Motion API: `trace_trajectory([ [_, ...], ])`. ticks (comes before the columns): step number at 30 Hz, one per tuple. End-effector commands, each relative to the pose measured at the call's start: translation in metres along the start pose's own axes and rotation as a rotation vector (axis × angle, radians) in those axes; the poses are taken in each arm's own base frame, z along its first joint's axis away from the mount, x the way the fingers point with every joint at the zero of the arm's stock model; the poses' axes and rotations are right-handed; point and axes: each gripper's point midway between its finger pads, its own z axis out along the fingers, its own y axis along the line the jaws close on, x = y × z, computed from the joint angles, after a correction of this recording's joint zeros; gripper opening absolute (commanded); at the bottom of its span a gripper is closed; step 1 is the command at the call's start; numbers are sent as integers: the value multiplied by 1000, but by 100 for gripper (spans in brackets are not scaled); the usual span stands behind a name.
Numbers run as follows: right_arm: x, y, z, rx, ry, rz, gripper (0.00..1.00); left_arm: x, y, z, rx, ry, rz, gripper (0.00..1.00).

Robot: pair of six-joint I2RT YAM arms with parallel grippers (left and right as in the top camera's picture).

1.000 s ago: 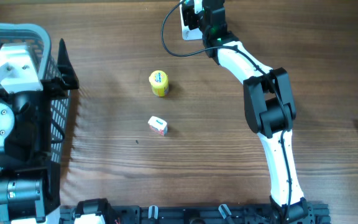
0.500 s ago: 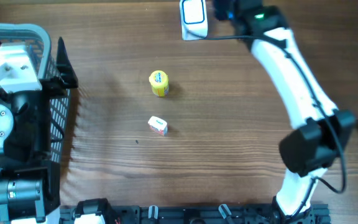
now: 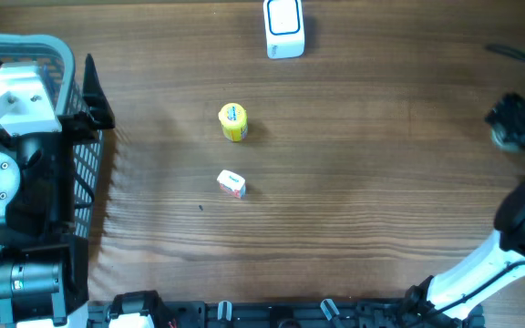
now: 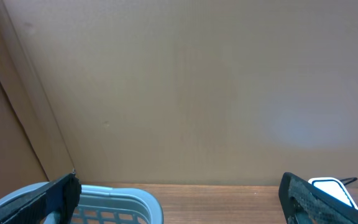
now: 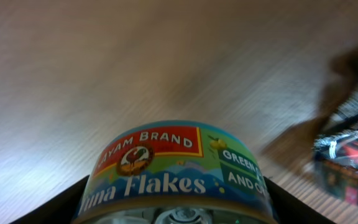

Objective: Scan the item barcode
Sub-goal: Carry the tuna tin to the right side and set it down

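Right arm is swinging away from the scanner (image 3: 284, 27). A second ago it was holding position right at the scanner at the top edge; now the right hand (image 3: 516, 126) is hanging out at the far right side of the tabletop (image 3: 354, 200), well apart from the scanner. The right hand is gripping the tuna can (image 5: 173, 168), one finger on each side and the jaws spread fairly wide to fit it. The label is facing the wrist camera, and the can is being carried above the wood, not resting on it. A crumpled red-and-silver packet (image 5: 344, 165) is lying near it on the right.

Reading: the pass at the scanner is probably finished for this can, and it is heading for a set-down on the right.

The yellow item (image 3: 233, 121) and the small white box (image 3: 231, 184) are sitting mid-table, unmoved, likely waiting to be scanned. The left hand (image 4: 179, 202) is idling fully open and empty above the basket (image 3: 71, 55).
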Motion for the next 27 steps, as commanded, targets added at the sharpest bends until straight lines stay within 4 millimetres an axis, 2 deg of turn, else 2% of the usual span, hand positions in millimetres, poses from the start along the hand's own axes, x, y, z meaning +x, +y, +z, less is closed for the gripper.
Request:
trace_trajectory([
  [1,10,-31,26,-26,30,107,53,-1,-2,-1,13,-5,-10,100],
  [3,8,-51,35,-16,14,165,52,-1,-2,-1,13,-5,-10,100],
  [6,0,-68,40,-12,-23,232,51,-1,-2,-1,13,-5,-10,100],
  [7,-4,-69,40,-13,-36,235,57,-1,-2,-1,13,-5,-10,100],
  [8,-5,-69,40,-14,-42,230,75,-1,-2,-1,13,-5,-10,100],
  [11,-8,-68,39,-18,-55,223,99,-1,-2,-1,13,-4,-10,100],
  [15,-8,-48,38,-132,-42,163,100,-1,-2,-1,13,-5,-10,100],
  [17,-6,-30,29,-230,-27,141,100,-1,-2,-1,13,-5,-10,100],
  [18,-10,-25,16,-242,-39,132,100,-1,-2,-1,13,-5,-10,100],
  [20,-23,-14,-30,-252,-120,106,100,-1,-2,-1,13,-6,-10,100],
  [22,-28,1,-90,-246,-242,71,100,-2,-2,-1,12,-12,-10,100],
  [23,-21,21,-132,-296,-308,36,100,-3,-2,-1,12,-14,-10,100],
  [24,-2,53,-177,-400,-352,-43,100,-6,-1,-1,10,-25,-10,100],
  [25,25,89,-220,-546,-369,-131,100,-9,-1,-1,9,-40,-11,100],
  [26,50,118,-245,-678,-348,-205,100,-12,-1,-1,8,-51,-12,100],
  [27,83,152,-270,-824,-313,-340,100,-13,0,-2,7,-56,-12,100],
])
